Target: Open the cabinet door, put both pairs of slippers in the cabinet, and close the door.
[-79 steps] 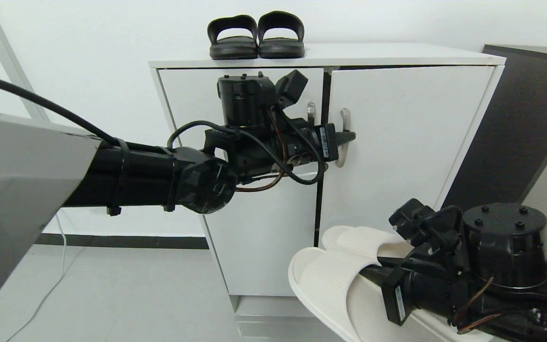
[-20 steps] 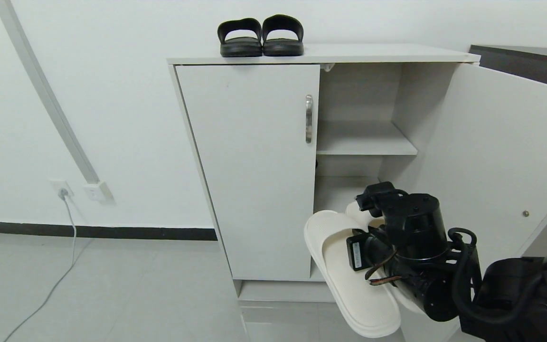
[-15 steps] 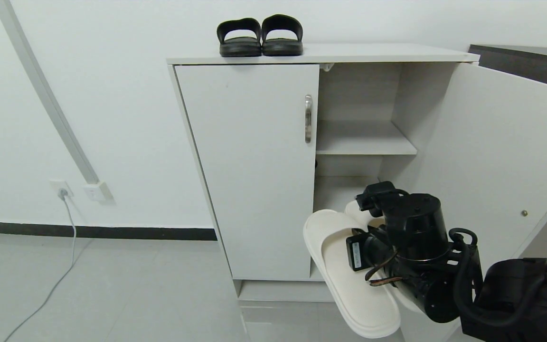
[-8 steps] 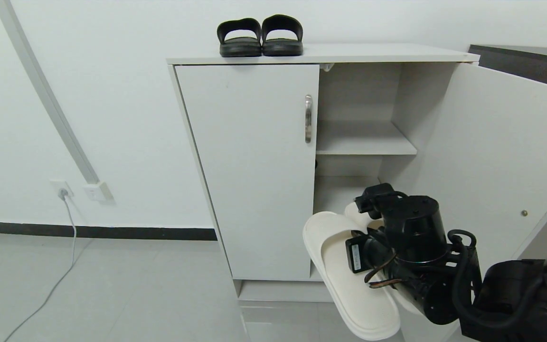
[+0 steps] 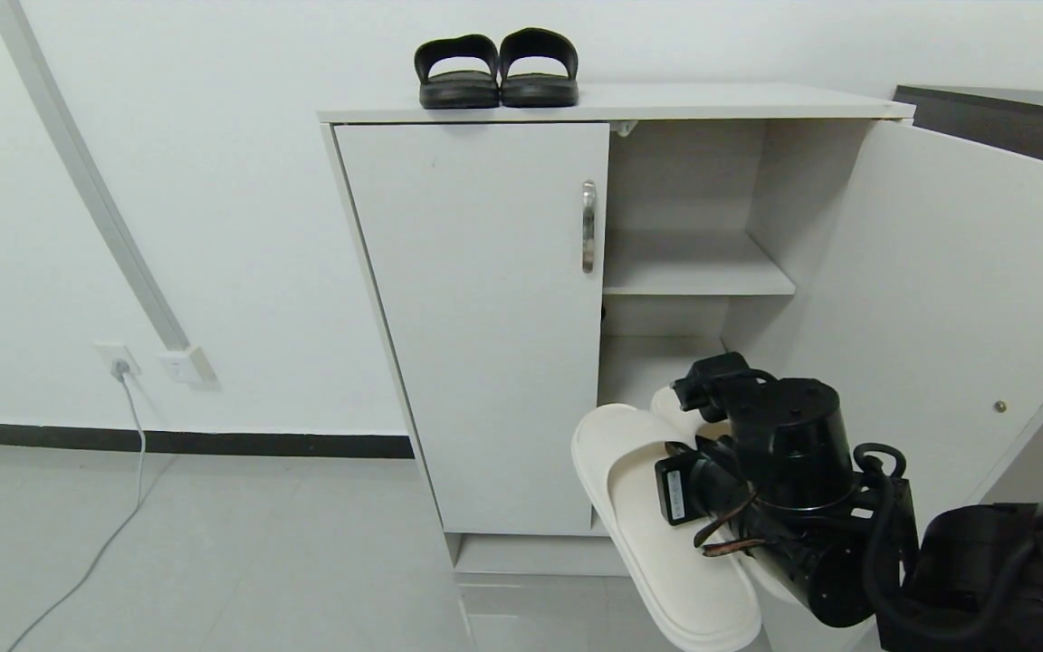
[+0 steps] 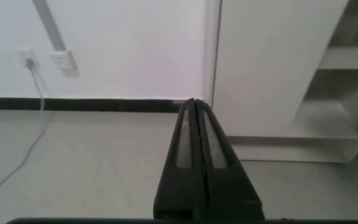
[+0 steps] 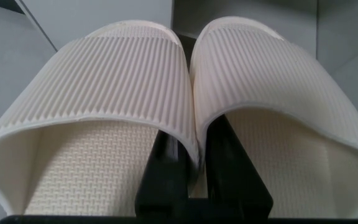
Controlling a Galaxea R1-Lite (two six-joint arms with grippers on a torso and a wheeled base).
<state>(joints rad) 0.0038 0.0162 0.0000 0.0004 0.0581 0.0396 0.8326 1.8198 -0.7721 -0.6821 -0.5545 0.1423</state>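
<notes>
The white cabinet (image 5: 467,317) has its left door closed and its right door (image 5: 938,299) swung wide, showing a shelf (image 5: 693,272) and a lower compartment (image 5: 644,367). A pair of black slippers (image 5: 496,71) sits on the cabinet top. My right gripper (image 7: 192,149) is shut on the inner edges of the white slippers (image 7: 104,93), held side by side. In the head view the white slippers (image 5: 657,534) hang tilted just in front of the lower compartment. My left gripper (image 6: 195,112) is shut on nothing, drawn back from the cabinet, out of the head view.
A wall socket with a cable (image 5: 119,367) and a slanted grey conduit (image 5: 78,163) are on the wall at left, above open tiled floor (image 5: 214,561). A dark cabinet (image 5: 1001,109) stands behind the open door at right.
Since 5.3 s ago the right door has swung open, the left arm has left the head view and the camera has shifted. Over the last second the white slippers sank slightly to the left.
</notes>
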